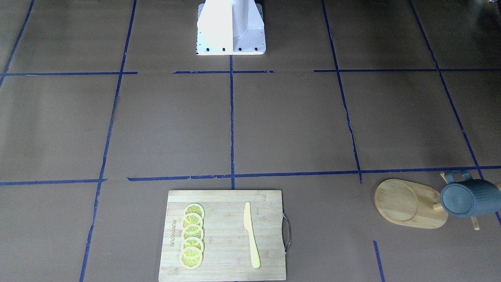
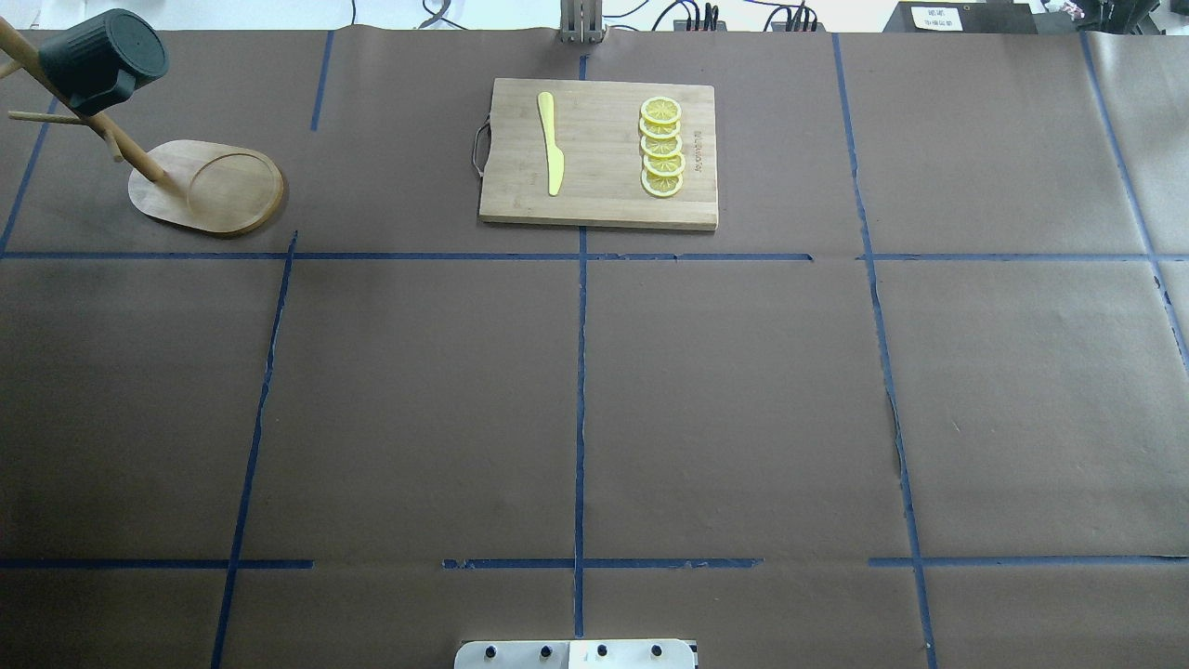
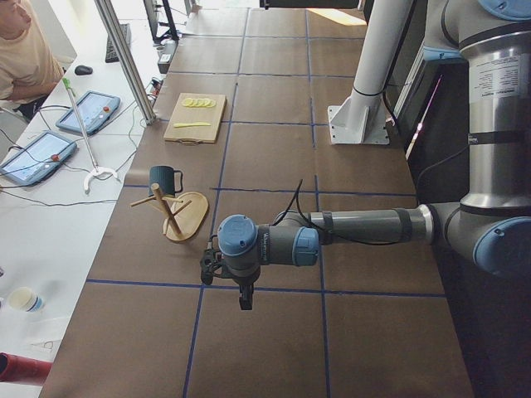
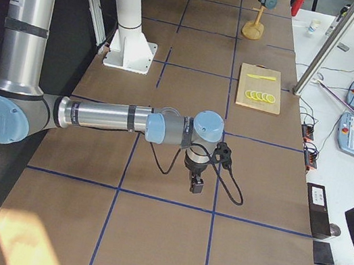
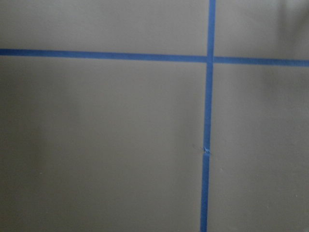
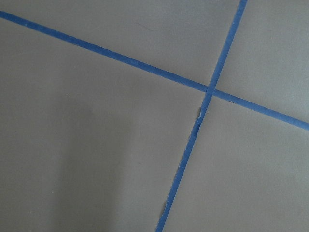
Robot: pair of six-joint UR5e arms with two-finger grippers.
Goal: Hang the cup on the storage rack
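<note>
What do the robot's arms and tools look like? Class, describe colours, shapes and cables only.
The left arm and the right arm are round silver-grey tubes with light blue caps at the joints. The left tool and the right tool are small and black, with a thin black cable looping at each wrist.

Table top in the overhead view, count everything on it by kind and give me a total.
cup: 1
storage rack: 1
cutting board: 1
yellow knife: 1
lemon slices: 5
Total: 9
</note>
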